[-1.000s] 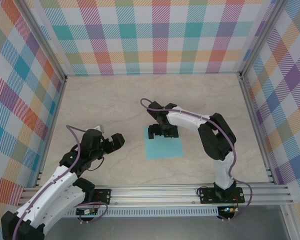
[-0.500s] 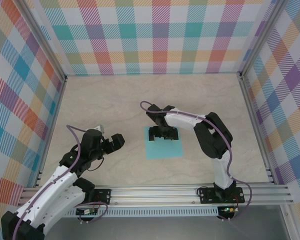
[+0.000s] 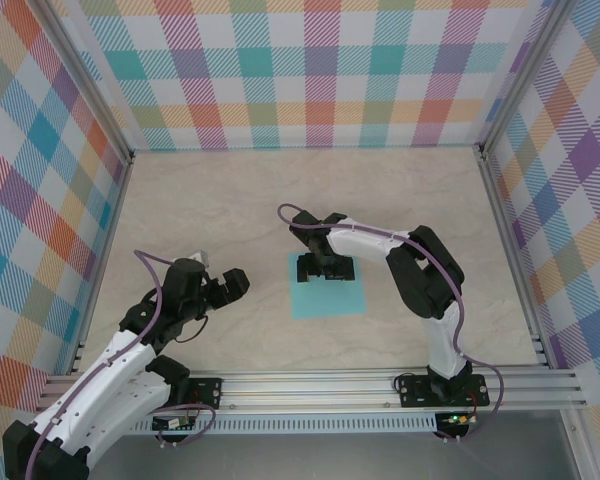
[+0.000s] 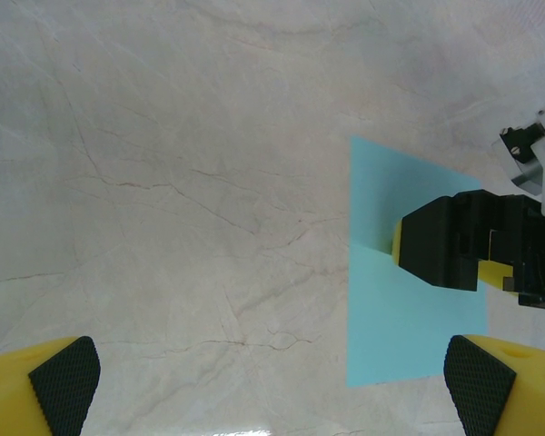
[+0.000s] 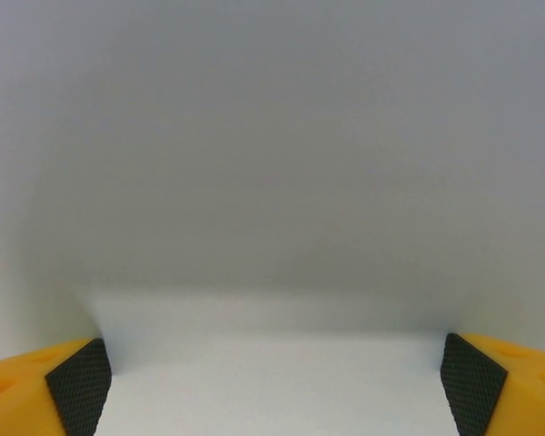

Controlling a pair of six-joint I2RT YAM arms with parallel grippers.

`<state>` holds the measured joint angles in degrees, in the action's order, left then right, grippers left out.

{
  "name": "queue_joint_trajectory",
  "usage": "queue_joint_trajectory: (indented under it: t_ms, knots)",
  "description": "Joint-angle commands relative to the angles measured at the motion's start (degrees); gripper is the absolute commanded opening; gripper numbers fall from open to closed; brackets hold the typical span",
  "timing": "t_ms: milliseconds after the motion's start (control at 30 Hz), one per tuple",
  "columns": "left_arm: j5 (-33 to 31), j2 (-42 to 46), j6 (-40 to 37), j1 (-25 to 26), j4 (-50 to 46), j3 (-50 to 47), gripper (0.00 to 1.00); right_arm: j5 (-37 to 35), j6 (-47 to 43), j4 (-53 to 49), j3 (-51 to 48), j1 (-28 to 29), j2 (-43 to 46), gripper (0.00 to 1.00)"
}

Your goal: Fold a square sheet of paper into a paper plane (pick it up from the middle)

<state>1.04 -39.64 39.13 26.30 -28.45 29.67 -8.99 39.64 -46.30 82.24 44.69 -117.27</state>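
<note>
The square sheet of paper (image 3: 330,292) lies flat on the counter (image 3: 220,190), a little toward 6 o'clock from the middle. The right fingers (image 5: 73,386) are spread wide and sit low over the sheet close to its middle. They hold nothing that I can see. But the close view from that arm is so pale and blurry that I cannot be sure whether the tips touch the paper. The left fingers (image 4: 65,386) are spread wide too and hold nothing. They wait at 9 o'clock from the sheet, well apart from it. Things could go wrong from here. The paper is thin and flat, so the right fingers may close and just slide over it, catching nothing. They may push it along the counter and turn it crooked. If they pinch near the edge and not the middle, the sheet may hang lopsided, flop, or get a crease in the wrong place. Pressing down too hard could wrinkle it, and then the plane's folds would not line up.
</note>
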Motion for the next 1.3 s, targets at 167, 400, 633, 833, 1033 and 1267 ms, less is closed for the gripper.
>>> queue_joint_trajectory:
  t_ms: [167,400,633,833,1033,1267]
  knots:
    - [0.28,0.39,-1.19,-0.82,-1.61,0.56,1.00,1.75,-0.17,-0.72,-3.80,0.57,-5.24,0.82]
    - [0.24,0.26,-1.21,-0.82,-1.50,0.59,1.00,2.48,-1.47,-0.59,-3.72,0.15,-4.09,0.74]
    - [0.42,0.15,-1.22,-0.82,-1.44,0.48,1.00,0.79,-2.84,-3.56,-0.43,-0.13,1.16,0.94]
    - [0.76,-0.57,-1.33,-0.82,-0.63,0.46,1.00,-0.49,-2.46,-4.45,1.22,-0.39,2.46,1.00]
    - [1.07,-1.15,-1.72,-0.78,-0.73,0.65,1.00,3.37,-2.11,-1.44,-1.76,-0.57,-1.50,1.00]
    - [0.94,-1.04,-1.78,-0.87,-1.08,1.00,1.00,6.69,-0.62,1.17,-5.81,-0.06,-5.56,0.95]
